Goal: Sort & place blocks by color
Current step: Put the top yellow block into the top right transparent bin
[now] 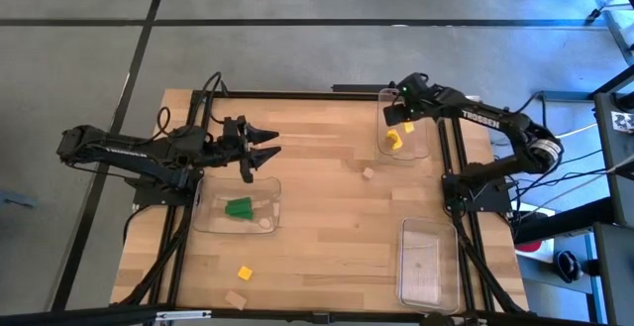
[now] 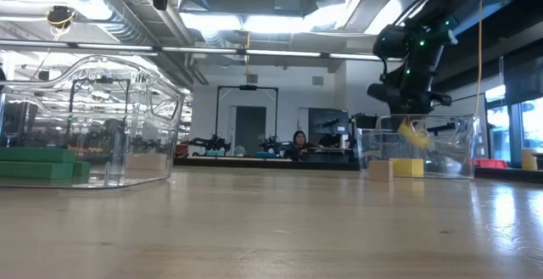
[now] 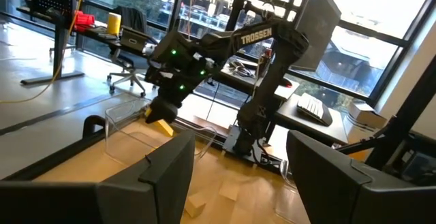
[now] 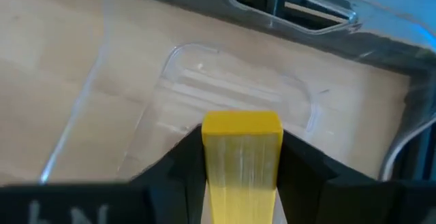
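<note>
Holding a yellow block (image 4: 242,152) clenched between my right gripper (image 4: 240,157) fingers, I hovered over the far clear tray (image 1: 428,148) — the placing step, I judged. One yellow block (image 1: 393,141) lay already inside this tray, below my jaws; a tan block (image 1: 369,173) sat just outside it. Next I needed to lower and let go. My left gripper (image 1: 265,144) waited released, well apart from that tray.

We see yellow block (image 4: 242,156) clamped between right gripper's fingers, above far-right tray. Second yellow block (image 1: 393,141) lies inside that tray. Green blocks (image 1: 238,207) in left tray. Tan block (image 1: 368,173) mid-table; yellow block (image 1: 244,272) and tan block (image 1: 235,299) near edge.
</note>
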